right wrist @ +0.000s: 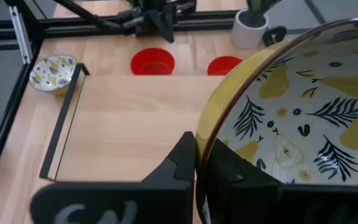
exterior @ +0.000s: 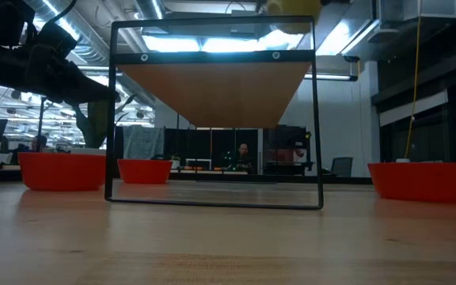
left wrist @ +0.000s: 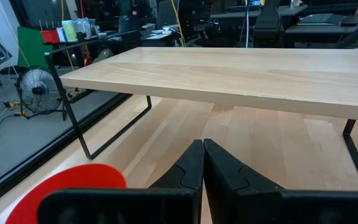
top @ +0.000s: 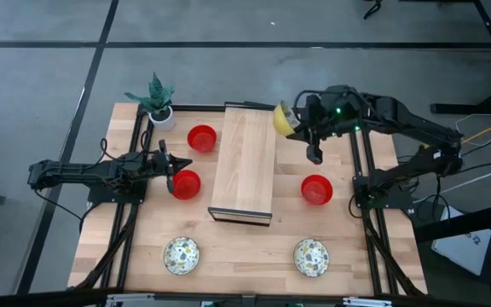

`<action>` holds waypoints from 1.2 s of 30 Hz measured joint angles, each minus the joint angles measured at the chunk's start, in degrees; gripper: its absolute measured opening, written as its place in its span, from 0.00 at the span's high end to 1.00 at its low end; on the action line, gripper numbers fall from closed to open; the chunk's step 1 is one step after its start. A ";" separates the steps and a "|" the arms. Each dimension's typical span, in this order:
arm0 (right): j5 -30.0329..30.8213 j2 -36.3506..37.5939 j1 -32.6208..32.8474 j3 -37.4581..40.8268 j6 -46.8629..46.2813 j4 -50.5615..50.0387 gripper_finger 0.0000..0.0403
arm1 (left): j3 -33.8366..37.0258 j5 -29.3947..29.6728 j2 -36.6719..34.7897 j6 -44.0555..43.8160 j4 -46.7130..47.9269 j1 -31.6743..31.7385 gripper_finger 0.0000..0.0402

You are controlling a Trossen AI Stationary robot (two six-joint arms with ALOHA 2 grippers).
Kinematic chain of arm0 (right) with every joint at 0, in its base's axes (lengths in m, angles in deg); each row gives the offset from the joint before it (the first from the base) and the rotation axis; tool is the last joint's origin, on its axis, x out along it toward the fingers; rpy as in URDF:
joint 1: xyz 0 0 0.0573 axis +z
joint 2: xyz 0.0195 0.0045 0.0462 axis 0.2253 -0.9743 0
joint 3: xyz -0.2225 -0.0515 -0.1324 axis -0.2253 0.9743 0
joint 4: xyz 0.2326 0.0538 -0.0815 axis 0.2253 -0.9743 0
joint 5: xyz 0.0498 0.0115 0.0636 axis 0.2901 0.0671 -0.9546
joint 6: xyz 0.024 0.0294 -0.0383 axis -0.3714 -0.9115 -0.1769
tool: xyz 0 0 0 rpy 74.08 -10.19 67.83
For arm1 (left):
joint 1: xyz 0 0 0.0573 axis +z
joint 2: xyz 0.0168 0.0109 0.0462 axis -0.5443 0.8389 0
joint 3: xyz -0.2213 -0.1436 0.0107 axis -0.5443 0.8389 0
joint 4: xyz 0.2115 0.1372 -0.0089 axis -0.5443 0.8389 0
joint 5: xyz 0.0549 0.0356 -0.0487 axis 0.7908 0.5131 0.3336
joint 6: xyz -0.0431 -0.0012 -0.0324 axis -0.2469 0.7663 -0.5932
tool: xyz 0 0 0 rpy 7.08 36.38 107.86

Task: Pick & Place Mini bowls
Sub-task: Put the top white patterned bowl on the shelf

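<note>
My right gripper (top: 297,121) is shut on a mini bowl (top: 282,119) with a yellow outside and a pear and leaf pattern inside (right wrist: 303,112). It holds the bowl in the air over the far right corner of the wooden shelf (top: 244,162). My left gripper (left wrist: 202,163) is shut and hovers beside a red mini bowl (top: 186,183), touching nothing. Two more red mini bowls (top: 201,138) (top: 316,189) and two patterned mini bowls (top: 181,255) (top: 311,257) stand on the table. My right gripper pinches the patterned mini bowl by its rim (right wrist: 205,140), one finger (right wrist: 179,158) on the yellow outside and one inside. The fingers come slanting down from the table's right side. The bowl is lifted clear and tipped on its side.
The wooden shelf on a black wire frame (exterior: 212,103) stands in the table's middle. A small white pot with a green plant (top: 158,104) sits at the far left corner. Bare tabletop lies along the near edge between the two patterned bowls.
</note>
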 joint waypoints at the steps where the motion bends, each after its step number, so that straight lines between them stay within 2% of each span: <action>1: 0.02 -0.68 -0.29 -1.35 0.18 -0.81 0.97 | 0.00 0.00 0.00 0.00 0.00 0.02 0.99; 9: -0.05 -5.52 -2.08 -6.91 1.91 -3.89 0.97 | 0.00 0.00 0.00 0.02 0.00 0.02 0.99; 20: -0.05 -11.11 -2.38 -7.47 8.93 -4.21 0.97 | 0.00 0.00 0.00 0.02 -0.02 0.02 0.99; 30: 3.89 -14.80 -2.38 -7.49 24.91 -7.68 0.97 | 0.00 0.00 0.00 0.01 -0.01 0.02 0.99; 36: 5.83 -16.22 -2.36 -7.49 31.31 -7.97 0.97 | 0.00 0.00 -0.02 0.02 -0.02 0.02 0.99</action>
